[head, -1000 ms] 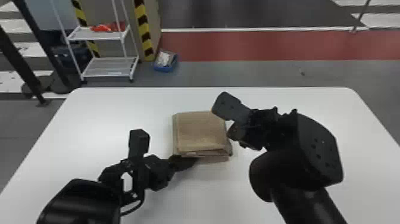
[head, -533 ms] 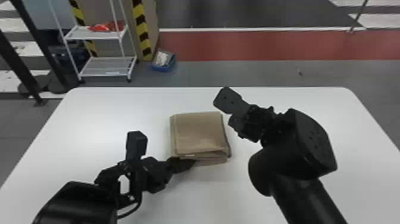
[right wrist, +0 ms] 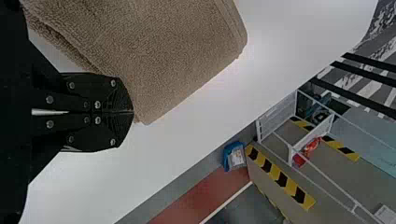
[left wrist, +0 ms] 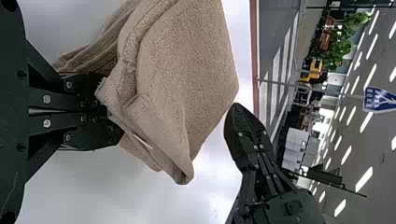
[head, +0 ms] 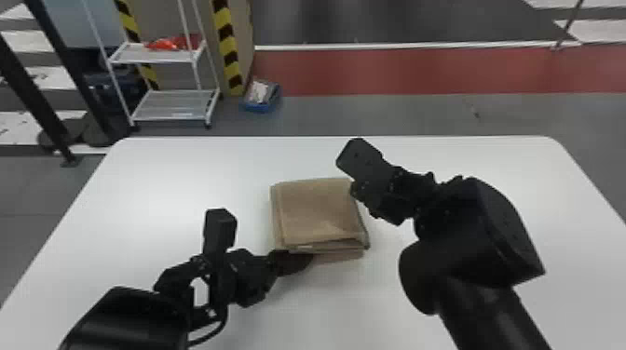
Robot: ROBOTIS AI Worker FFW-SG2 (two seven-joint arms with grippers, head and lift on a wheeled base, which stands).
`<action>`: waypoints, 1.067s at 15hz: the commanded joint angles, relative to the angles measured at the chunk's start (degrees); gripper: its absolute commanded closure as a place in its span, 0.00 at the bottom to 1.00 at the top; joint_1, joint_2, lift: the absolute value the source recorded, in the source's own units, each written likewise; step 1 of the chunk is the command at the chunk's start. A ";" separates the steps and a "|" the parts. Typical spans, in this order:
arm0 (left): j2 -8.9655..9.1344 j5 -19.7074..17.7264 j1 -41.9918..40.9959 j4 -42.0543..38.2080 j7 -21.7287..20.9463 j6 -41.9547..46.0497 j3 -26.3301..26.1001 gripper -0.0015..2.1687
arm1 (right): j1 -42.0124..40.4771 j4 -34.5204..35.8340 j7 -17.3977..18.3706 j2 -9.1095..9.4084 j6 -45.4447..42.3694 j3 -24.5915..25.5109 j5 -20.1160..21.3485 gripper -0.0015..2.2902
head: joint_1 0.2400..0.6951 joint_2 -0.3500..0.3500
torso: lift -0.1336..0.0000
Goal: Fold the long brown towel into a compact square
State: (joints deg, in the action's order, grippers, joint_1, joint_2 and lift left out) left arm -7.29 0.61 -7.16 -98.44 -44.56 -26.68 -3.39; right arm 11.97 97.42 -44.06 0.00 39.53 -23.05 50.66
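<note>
Beyond the far left corner of the white table stands a white rack with 2 shelves, a red thing on the upper shelf. To its left lean 2 black posts. Behind it, 2 yellow-black stripes run up a beige column; a blue bin with pale contents sits by its foot. A red strip crosses the floor. The left wrist view shows plants, a blue sign, white boxes and ceiling lights.
</note>
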 commanded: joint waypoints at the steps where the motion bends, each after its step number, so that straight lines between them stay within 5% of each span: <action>1: 0.00 0.00 0.13 0.09 0.00 0.00 -0.13 0.99 | -0.72 3.39 0.03 0.05 3.50 -0.25 -0.04 0.75 | 1.00 0.57 | 0.07; 5: 0.17 -0.09 0.04 0.00 -0.71 0.00 -0.22 0.99 | -0.54 -1.27 2.75 0.05 -2.12 -0.16 -3.73 0.75 | 1.00 0.57 | 0.07; 8: 0.17 -0.09 -0.57 -0.53 -0.88 0.00 -0.13 0.99 | 0.07 -9.53 6.09 0.05 -10.03 0.28 -3.90 0.75 | 1.00 0.58 | 0.07; 11: 0.00 0.00 -1.28 -2.20 -2.64 -0.70 0.75 0.98 | -0.02 -10.24 6.36 0.05 -10.21 0.46 -3.38 0.75 | 1.00 0.59 | 0.07; 12: 0.00 0.00 -1.54 -3.51 -2.73 -2.64 1.10 0.88 | -0.02 -10.15 6.36 0.05 -10.03 0.46 -3.20 0.75 | 1.00 0.59 | 0.07; 15: -0.18 2.46 -2.68 -8.26 -4.40 -7.91 3.21 0.03 | -0.10 -10.33 6.89 0.05 -10.03 0.37 -2.94 0.75 | 1.00 0.60 | 0.07; 16: -0.09 2.55 -2.86 -9.76 -5.28 -12.13 4.53 0.00 | -0.10 -10.33 6.97 0.05 -10.03 0.37 -2.94 0.75 | 1.00 0.60 | 0.07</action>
State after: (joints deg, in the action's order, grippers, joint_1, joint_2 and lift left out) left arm -7.41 2.35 -9.59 -105.85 -49.10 -33.84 -0.53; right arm 11.89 87.16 -37.14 0.00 29.56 -22.66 47.68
